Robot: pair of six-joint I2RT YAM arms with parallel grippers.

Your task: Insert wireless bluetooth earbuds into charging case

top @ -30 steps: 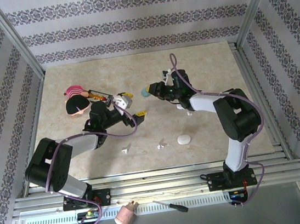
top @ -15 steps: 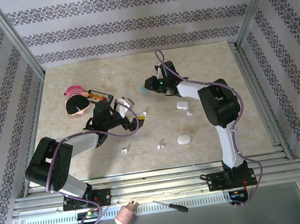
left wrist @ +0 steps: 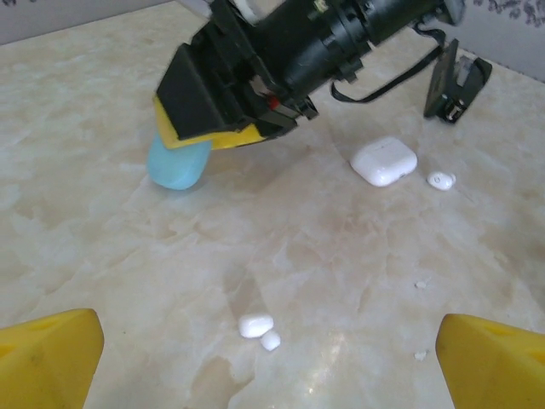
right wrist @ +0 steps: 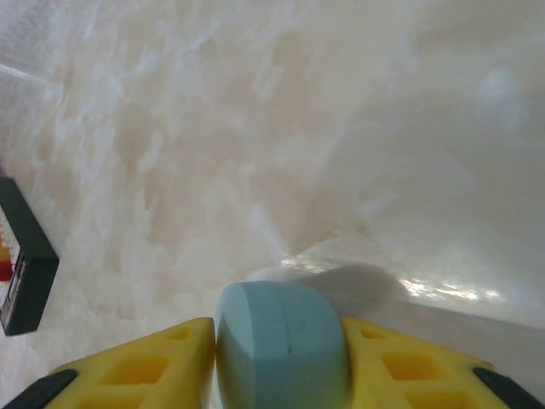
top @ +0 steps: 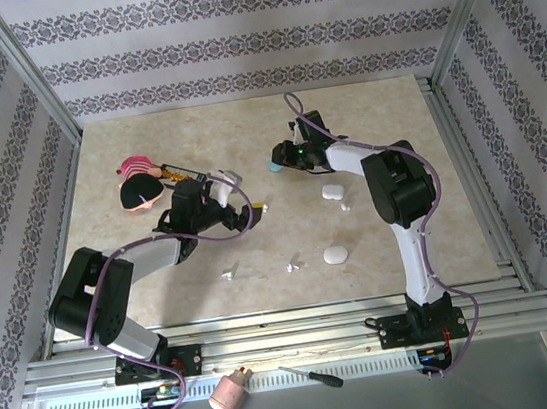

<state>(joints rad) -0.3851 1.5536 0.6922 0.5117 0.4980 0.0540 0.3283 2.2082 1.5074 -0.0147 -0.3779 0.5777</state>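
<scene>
In the overhead view the right gripper [top: 281, 159] sits at upper centre with the blue case [top: 273, 165] at its tips. The left gripper [top: 246, 215], spread wide and empty, lies just left of centre with a pair of white earbuds [top: 257, 208] at its mouth, and a white case [top: 332, 191] rests right of centre. In the left wrist view the pair [left wrist: 255, 325] lies low in the middle on the table [left wrist: 102, 256], ahead of the two yellow fingers [left wrist: 51, 362]. The longer bud's long axis runs across the frame, rising slightly to the right, and the rounder bud touches its lower right end; which end is the stem I cannot tell. At upper left the blue case [left wrist: 179, 164] stands on a rounded end, its long axis roughly up the frame. In the right wrist view the case [right wrist: 281, 341] is at bottom centre with a yellow pad against each flank; whether they pinch it or have slackened I cannot tell. The step looks like readying a bud pickup. It would go best by descending straight, closing across the longer bud's short axis, and keeping the pads off its neighbour so only one lifts.
</scene>
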